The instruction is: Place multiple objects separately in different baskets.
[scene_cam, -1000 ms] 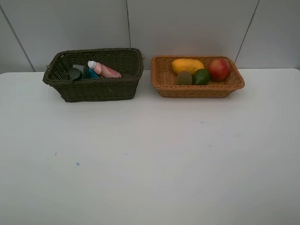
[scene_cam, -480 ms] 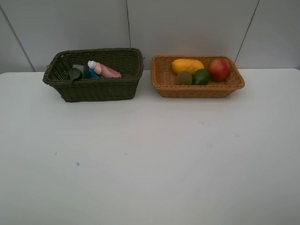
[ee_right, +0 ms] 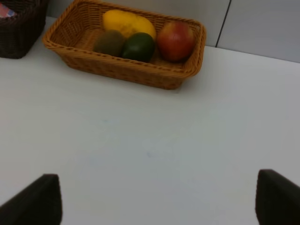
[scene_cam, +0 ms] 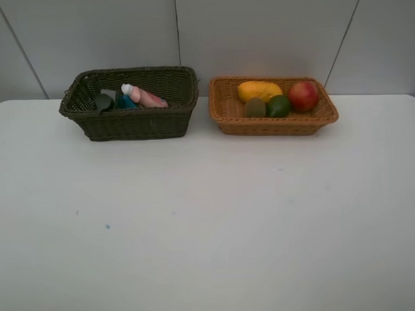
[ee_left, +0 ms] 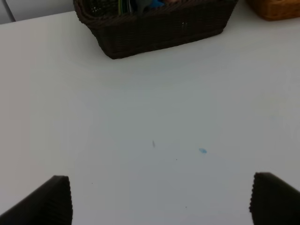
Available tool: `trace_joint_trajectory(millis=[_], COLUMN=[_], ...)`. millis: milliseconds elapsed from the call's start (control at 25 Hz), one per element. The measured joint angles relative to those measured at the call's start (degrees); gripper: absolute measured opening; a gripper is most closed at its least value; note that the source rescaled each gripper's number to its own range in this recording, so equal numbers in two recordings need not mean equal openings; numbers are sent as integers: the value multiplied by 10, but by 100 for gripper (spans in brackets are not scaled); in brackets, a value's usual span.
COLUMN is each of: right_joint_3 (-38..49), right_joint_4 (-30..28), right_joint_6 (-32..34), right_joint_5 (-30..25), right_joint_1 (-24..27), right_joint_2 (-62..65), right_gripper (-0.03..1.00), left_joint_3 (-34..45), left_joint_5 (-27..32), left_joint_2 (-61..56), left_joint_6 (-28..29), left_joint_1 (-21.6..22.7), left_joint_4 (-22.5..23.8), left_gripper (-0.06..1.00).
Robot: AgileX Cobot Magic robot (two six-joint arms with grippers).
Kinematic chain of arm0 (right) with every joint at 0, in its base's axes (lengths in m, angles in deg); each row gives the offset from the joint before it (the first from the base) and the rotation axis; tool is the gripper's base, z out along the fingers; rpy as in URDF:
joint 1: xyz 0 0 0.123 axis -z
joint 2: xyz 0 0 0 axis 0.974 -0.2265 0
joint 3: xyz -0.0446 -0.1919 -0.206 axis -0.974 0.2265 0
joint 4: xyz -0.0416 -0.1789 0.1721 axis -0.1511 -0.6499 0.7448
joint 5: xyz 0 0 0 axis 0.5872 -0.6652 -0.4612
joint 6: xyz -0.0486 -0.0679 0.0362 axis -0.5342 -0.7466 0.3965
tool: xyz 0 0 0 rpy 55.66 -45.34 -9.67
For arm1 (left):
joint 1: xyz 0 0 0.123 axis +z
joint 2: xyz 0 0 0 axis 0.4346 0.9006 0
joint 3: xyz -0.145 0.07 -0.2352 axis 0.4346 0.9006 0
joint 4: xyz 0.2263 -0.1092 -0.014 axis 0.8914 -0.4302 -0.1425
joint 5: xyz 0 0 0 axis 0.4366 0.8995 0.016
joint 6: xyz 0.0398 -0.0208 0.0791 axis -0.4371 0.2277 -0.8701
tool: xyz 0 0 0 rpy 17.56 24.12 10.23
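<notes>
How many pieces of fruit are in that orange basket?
4, all in the orange-tan basket: a yellow mango at the back, a red pomegranate beside it, a green avocado and a brown kiwi in front. None seems hidden.

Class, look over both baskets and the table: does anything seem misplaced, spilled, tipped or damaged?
Nothing stands out. The four fruits sit inside the orange basket, the bottles and small items lie inside the dark green basket, and both baskets stand level. The white table shows only a tiny blue speck, no spill.
</notes>
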Motion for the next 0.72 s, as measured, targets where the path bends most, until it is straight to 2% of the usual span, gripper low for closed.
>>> trace_joint_trajectory(millis=[720], right_joint_3=[0], right_joint_4=[0], right_joint_6=[0], right_joint_5=[0], right_joint_1=[0], right_joint_2=[0], right_gripper=[100], left_joint_3=[0], left_joint_5=[0], left_joint_2=[0], left_joint_6=[0], left_joint_1=[0], left_joint_4=[0], left_gripper=[100])
